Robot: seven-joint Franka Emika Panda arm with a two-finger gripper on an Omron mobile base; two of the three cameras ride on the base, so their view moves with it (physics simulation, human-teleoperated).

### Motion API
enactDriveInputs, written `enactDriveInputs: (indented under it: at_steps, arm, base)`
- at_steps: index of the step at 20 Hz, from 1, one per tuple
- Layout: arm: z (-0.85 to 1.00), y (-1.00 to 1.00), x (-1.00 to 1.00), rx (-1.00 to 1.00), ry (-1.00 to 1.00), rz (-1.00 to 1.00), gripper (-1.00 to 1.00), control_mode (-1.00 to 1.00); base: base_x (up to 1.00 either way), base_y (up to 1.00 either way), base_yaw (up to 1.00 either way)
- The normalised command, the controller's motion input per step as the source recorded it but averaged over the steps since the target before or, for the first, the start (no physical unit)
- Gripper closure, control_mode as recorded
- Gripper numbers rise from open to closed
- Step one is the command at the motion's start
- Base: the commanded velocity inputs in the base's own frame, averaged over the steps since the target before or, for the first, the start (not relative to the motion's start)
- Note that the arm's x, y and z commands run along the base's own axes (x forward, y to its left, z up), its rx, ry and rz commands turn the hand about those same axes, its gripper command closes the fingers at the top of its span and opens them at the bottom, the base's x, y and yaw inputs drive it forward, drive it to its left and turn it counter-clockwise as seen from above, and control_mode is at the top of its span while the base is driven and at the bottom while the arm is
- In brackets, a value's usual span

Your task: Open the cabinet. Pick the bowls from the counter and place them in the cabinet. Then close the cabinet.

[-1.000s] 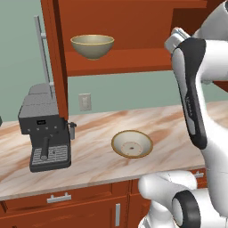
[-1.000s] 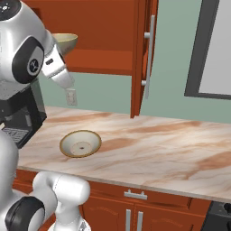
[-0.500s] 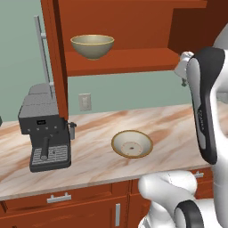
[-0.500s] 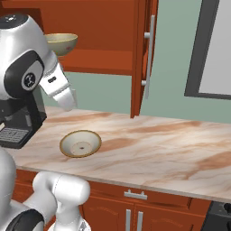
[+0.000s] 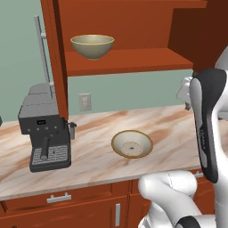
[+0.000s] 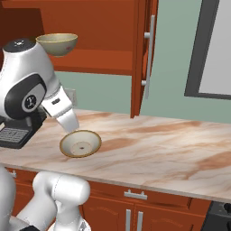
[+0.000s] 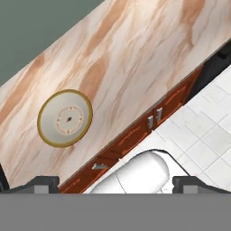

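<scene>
The cabinet point(image 5: 133, 60) stands open, its doors point(image 5: 55, 67) point(image 6: 142, 58) swung out to both sides. The deep bowl point(image 5: 92, 46) point(image 6: 57, 43) rests on its lower shelf. The wide shallow bowl point(image 5: 132, 144) point(image 6: 80, 143) point(image 7: 65, 118) lies on the counter point(image 5: 89, 156) point(image 6: 158, 149) point(image 7: 135, 58). My gripper point(image 6: 72, 125) hangs open and empty above the counter, just up and left of the shallow bowl and apart from it. In the hand view the fingertips point(image 7: 45, 182) sit far apart, with the bowl off to the upper left.
A grey coffee machine point(image 5: 44, 133) point(image 6: 16, 133) stands on the counter's left end under the left door. A wall outlet point(image 5: 84, 101) sits behind it. Drawers and doors point(image 6: 131, 203) run under the counter. A dark-framed window point(image 6: 212, 45) is at the far right.
The arm has swung down from shelf height toward the counter, and the open hand has dropped closer to the shallow bowl. Both bowls stay where they were.
</scene>
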Motion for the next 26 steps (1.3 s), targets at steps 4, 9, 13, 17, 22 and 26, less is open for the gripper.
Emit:
enactDriveInputs:
  at_steps: [4,9,13,17,22,26]
  arm:
    - [-0.10,0.11,-0.13,0.00,0.01,0.10,-1.00,-1.00]
    - [-0.36,0.20,-0.01,0.00,0.00,0.02,-1.00,-1.00]
    - [-0.40,0.19,0.00,0.00,0.00,0.00,-1.00,-1.00]
    - [-0.49,0.17,0.00,0.00,0.00,0.00,-1.00,-1.00]
    - [-0.38,0.01,0.07,0.00,0.00,0.00,-1.00,-1.00]
    - [-0.34,0.00,0.09,0.00,0.00,0.00,-1.00,-1.00]
  base:
    - [0.00,0.00,0.00]
    - [0.00,0.00,0.00]
    - [0.00,0.00,0.00]
    - [0.00,0.00,0.00]
    - [0.00,0.00,0.00]
    - [0.00,0.00,0.00]
